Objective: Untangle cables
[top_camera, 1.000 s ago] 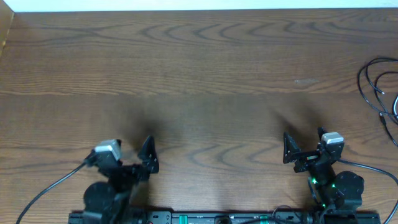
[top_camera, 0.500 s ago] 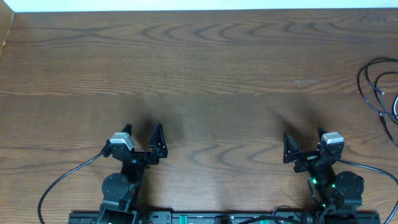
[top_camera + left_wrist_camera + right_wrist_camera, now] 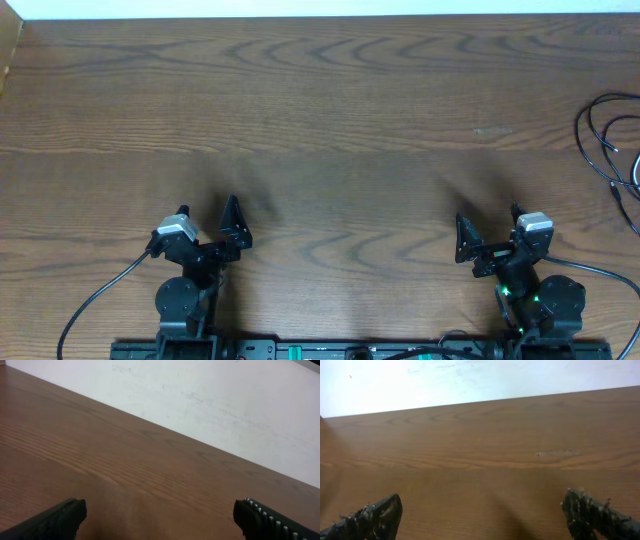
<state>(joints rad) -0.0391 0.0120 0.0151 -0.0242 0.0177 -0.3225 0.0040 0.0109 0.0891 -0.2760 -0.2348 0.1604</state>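
Far right, cables (image 3: 611, 147), well apart from right gripper (image 3: 488, 222)

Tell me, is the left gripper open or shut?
Open. On the left gripper, the fingers stand far apart, with only bare table between them.

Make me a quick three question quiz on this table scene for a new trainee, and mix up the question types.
1. Multiple choice: where do the cables lie? A) at the table's left edge; B) at its right edge; C) in the centre.
2. True or false: the left gripper is holding a cable.
3. Fill the blank: the right gripper has its fingers ____, with nothing between them.

Key: 1 B; 2 false; 3 open.
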